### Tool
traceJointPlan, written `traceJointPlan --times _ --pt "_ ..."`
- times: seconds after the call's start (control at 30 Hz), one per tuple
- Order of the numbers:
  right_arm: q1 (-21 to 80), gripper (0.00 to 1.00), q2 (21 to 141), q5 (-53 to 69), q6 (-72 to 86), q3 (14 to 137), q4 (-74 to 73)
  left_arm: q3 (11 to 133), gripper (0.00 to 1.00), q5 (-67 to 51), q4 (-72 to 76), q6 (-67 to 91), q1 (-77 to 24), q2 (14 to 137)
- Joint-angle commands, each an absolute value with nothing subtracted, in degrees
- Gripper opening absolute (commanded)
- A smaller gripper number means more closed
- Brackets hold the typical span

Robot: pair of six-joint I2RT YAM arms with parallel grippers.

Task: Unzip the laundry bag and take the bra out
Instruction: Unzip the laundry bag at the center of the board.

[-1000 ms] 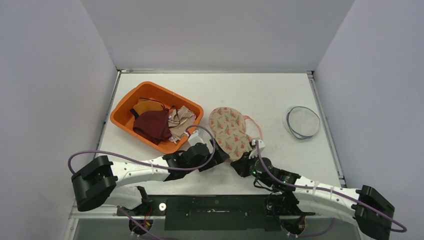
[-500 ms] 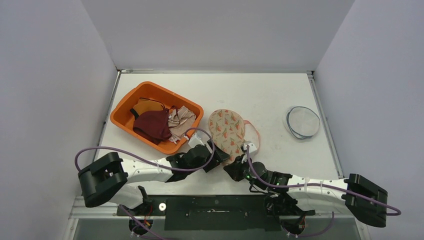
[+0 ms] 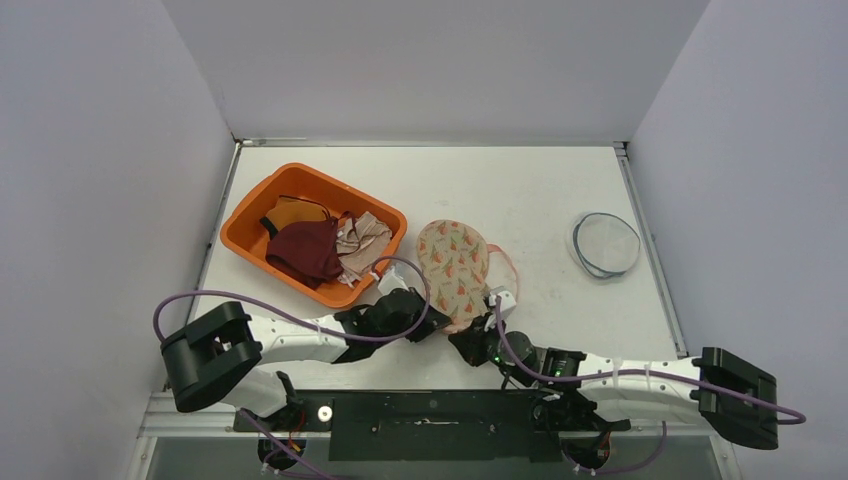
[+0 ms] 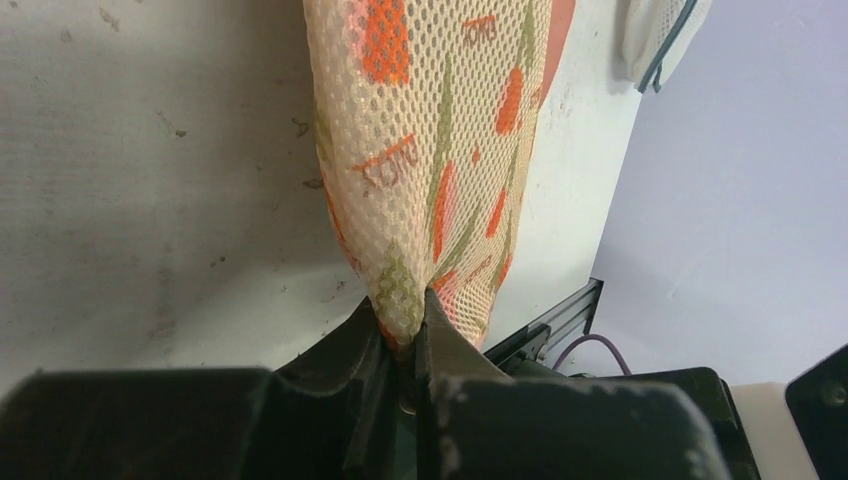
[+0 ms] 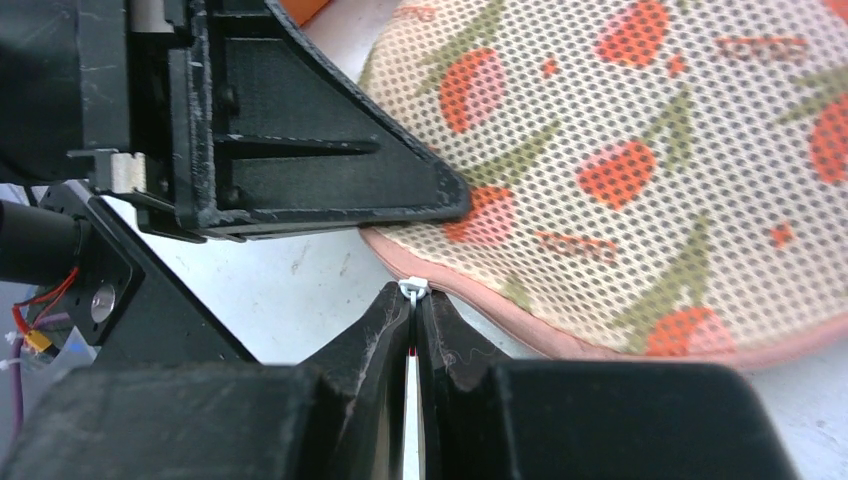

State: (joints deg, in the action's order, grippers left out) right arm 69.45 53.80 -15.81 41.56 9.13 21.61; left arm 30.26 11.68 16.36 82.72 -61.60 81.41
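The laundry bag (image 3: 455,265), a cream mesh pouch printed with orange flowers and edged in pink, is lying flat on the white table (image 3: 530,190) near its middle, just right of the orange bin (image 3: 248,214). Both arms are reaching in low from the near edge and meeting at the bag's near end.

The left gripper (image 4: 405,322) is pinching a fold of the mesh at the bag's near tip, with its jaws pressed together on the fabric. The right gripper (image 5: 412,302) is sitting just to the right of it at the pink rim, its jaws closed tight on the small white zipper pull (image 5: 412,289).

The bin is holding a maroon garment (image 3: 305,250) and a beige garment (image 3: 366,234) beside it. A round, dark-rimmed mesh pouch (image 3: 605,243) is resting well apart toward the table's right side. Whatever is inside the bag is not showing through the mesh.
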Motion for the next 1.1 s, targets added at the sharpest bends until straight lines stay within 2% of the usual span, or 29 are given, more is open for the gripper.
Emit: traceJointPlan --times 0.0,0.27,0.53,0.73,0.9,0.93,0.97,1.07 --pt "69.81 0.05 48.25 -21.67 43.40 7.69 17.15 31.90 0.00 13.88 12.17 79.05 -60.00 79.58" --pt "69.83 0.05 39.29 -30.70 50.25 6.72 1.75 32.92 0.00 12.79 10.49 75.35 -58.67 78.93" --pt "70.08 0.05 33.21 -32.80 52.71 6.78 -3.74 40.04 0.00 9.01 4.33 62.59 -56.05 82.61" --pt "74.13 0.05 35.54 -32.78 52.53 8.26 -1.92 47.26 0.00 1.43 3.36 54.60 -50.72 88.62" --pt "80.66 0.05 43.84 -36.11 51.38 10.36 4.98 56.00 0.00 0.00 1.46 50.82 -48.69 96.14" --pt "81.10 0.05 46.11 -36.40 51.06 10.83 6.32 57.65 0.03 0.00 0.69 50.26 -48.50 97.40" --pt "81.20 0.05 48.90 -36.57 50.94 11.26 7.60 59.34 0.16 0.00 -1.61 50.01 -48.22 98.22" --pt "81.08 0.05 53.88 -35.60 49.70 12.26 12.46 59.89 0.64 1.05 -5.06 49.77 -48.02 96.54"
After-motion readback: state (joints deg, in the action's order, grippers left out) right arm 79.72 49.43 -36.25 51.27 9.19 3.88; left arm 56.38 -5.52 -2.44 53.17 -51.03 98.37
